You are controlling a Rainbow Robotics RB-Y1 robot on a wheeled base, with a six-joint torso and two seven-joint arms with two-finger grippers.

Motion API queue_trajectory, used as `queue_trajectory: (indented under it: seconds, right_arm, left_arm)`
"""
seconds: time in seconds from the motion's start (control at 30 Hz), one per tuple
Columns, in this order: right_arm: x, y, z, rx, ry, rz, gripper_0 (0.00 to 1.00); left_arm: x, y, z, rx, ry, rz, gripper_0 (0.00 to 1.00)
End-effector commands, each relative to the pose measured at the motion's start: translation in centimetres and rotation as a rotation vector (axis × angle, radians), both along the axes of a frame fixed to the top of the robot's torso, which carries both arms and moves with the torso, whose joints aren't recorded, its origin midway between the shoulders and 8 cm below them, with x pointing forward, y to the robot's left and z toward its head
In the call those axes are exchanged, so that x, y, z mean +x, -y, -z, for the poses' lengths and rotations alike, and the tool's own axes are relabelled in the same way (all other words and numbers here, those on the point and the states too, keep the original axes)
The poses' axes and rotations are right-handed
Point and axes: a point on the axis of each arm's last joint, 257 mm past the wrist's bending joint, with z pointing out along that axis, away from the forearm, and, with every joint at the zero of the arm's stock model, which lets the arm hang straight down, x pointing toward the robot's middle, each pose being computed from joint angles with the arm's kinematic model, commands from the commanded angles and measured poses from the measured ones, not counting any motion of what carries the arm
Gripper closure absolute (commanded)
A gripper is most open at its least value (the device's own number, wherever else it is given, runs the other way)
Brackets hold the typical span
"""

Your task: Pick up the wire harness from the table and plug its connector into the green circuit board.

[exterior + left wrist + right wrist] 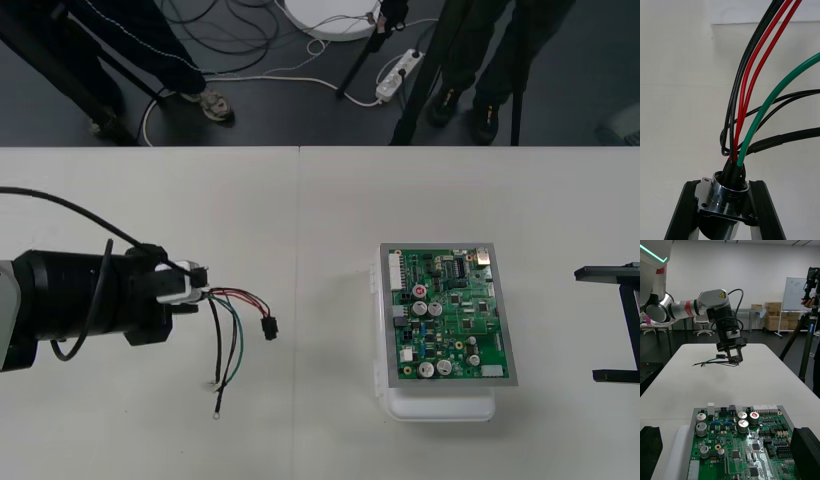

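Observation:
My left gripper (195, 290) is shut on the harness's round metal socket (723, 195), whose flange sits between the two black fingers (683, 210). Red, black and green wires (232, 320) fan out to the right of it, the red ones ending in the small black plug (269, 329), which hangs free left of the board. In the right wrist view the left gripper (733, 352) holds the harness (715, 362) a little above the table. The green circuit board (450, 315) lies on its white base (440, 408) right of centre. My right gripper (612, 322) waits open at the right edge.
The board (741, 446) lies to the left of my right gripper (727, 440), whose fingers (805, 453) stand far apart. Bare table lies between the plug and the board. Tripod legs and cables stand on the dark floor (300, 70) beyond the far edge.

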Motion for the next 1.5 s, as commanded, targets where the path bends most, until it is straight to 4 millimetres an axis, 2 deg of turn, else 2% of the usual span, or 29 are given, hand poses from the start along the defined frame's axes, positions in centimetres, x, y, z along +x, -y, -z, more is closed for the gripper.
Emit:
queue_trajectory:
  seconds: [0.03, 0.33, 0.57, 0.97, 1.17, 1.5]
  right_arm:
    - [0.3, -0.1, -1.1, 0.006, 0.025, -0.012, 0.00]
    - [0.4, -0.1, -1.2, 0.010, 0.021, -0.009, 0.00]
    - [0.3, -0.1, -1.2, 0.011, 0.015, -0.010, 0.00]
    - [0.4, -0.1, -1.4, 0.018, 0.008, -0.007, 0.00]
    - [0.6, -0.1, -1.6, 0.026, 0.008, -0.002, 0.00]
    - [1.0, -0.3, -2.4, 0.064, 0.007, 0.010, 0.00]
  left_arm:
    - [0.5, 2.0, -4.1, -0.064, -0.041, -0.077, 1.00]
    - [2.2, 4.9, -7.7, -0.224, -0.064, -0.174, 1.00]
    - [3.6, 6.7, -9.8, -0.265, -0.062, -0.211, 1.00]
    - [5.7, 11.4, -13.3, -0.356, -0.034, -0.259, 1.00]
    - [6.2, 13.7, -14.6, -0.388, -0.015, -0.265, 1.00]
    - [5.6, 16.5, -15.2, -0.398, 0.001, -0.218, 1.00]
